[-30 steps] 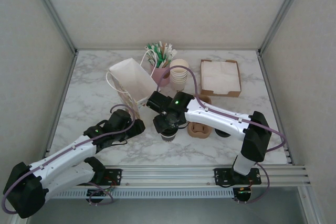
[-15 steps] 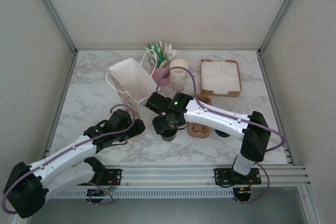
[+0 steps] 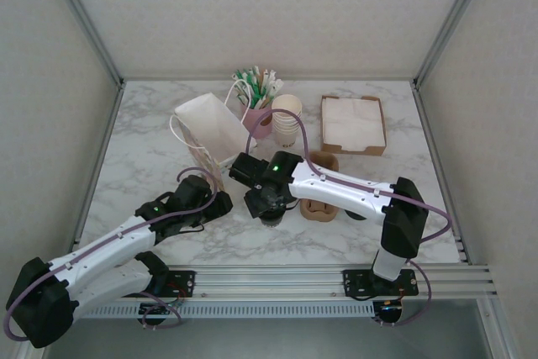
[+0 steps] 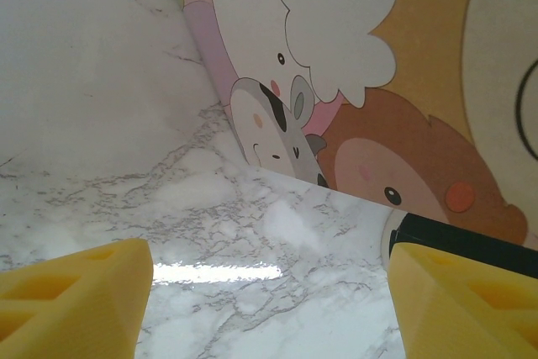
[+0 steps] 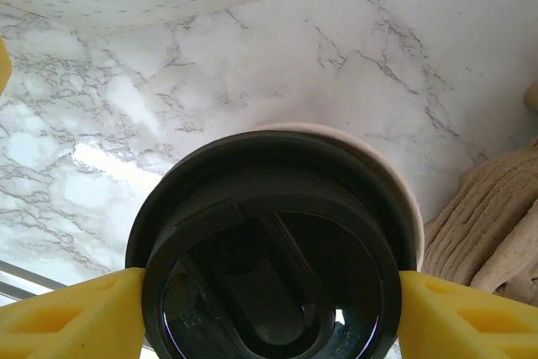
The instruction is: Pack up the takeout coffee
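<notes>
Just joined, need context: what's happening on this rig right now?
The right gripper has its fingers clamped on either side of the takeout coffee, beside the paper bag. The left gripper sits open and empty at the bag's base. The coffee isn't in the bag yet.

- Table [image 3: 143,157]: paper bag [image 3: 204,126] stands at left rear, tilted.
- Stirrer holder [image 3: 257,97] stands just right of the bag's top, at the rear.
- Stack of cups [image 3: 286,119] is just beside the holder, on its right.
- Napkin tray [image 3: 353,124] lies at right rear, apart from the stack.
- Cup carrier [image 3: 320,205] lies in front of the stack.
- Takeout coffee [image 3: 270,215] is just left of the carrier and in front of the bag, between the fingers of the right gripper [image 5: 271,313].
- Left gripper [image 4: 269,292] is left of the coffee, facing the bag's side.
</notes>
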`<action>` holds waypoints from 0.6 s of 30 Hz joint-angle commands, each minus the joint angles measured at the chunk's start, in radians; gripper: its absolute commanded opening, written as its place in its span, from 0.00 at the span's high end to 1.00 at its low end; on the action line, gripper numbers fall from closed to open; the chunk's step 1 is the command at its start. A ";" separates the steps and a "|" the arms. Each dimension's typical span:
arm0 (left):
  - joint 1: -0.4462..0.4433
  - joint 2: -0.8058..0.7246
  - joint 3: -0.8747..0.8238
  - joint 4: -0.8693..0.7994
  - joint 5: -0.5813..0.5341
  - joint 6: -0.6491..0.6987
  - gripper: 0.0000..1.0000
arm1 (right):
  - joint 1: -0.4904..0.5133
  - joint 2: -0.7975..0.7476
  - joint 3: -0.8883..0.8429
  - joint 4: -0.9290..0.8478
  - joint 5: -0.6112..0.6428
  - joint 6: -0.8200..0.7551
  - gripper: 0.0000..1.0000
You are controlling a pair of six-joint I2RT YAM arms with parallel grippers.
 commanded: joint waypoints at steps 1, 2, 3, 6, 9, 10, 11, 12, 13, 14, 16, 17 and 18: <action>-0.013 0.006 0.024 0.004 -0.015 -0.007 0.27 | 0.015 0.007 0.033 -0.045 0.044 0.006 0.27; -0.013 0.007 0.024 0.004 -0.015 -0.008 0.27 | 0.016 0.005 0.034 -0.043 0.048 0.004 0.27; -0.013 0.006 0.025 0.006 -0.014 -0.008 0.27 | 0.016 0.003 0.031 -0.043 0.051 0.003 0.27; -0.015 0.008 0.023 0.005 -0.015 -0.008 0.27 | 0.016 0.006 0.025 -0.047 0.061 0.006 0.27; -0.016 0.009 0.023 0.008 -0.016 -0.009 0.26 | 0.015 0.007 0.015 -0.033 0.056 0.005 0.27; -0.017 0.010 0.023 0.010 -0.016 -0.010 0.27 | 0.016 0.007 0.010 -0.024 0.050 0.005 0.27; -0.017 0.011 0.024 0.009 -0.016 -0.009 0.27 | 0.017 0.007 0.004 -0.016 0.047 0.005 0.27; -0.018 0.013 0.024 0.009 -0.016 -0.011 0.27 | 0.016 0.007 -0.002 -0.008 0.045 0.005 0.27; -0.018 0.013 0.023 0.009 -0.016 -0.010 0.27 | 0.016 0.008 -0.008 -0.004 0.044 0.005 0.26; -0.018 0.012 0.023 0.008 -0.016 -0.010 0.27 | 0.015 0.009 -0.012 0.001 0.044 0.005 0.26; -0.018 0.010 0.025 0.007 -0.017 -0.010 0.27 | 0.016 0.012 -0.022 0.004 0.044 0.006 0.26; -0.018 0.011 0.024 0.008 -0.016 -0.009 0.27 | 0.016 0.012 -0.026 0.004 0.047 0.007 0.26; -0.019 0.010 0.025 0.008 -0.016 -0.008 0.27 | 0.015 0.012 -0.034 0.007 0.049 0.007 0.26</action>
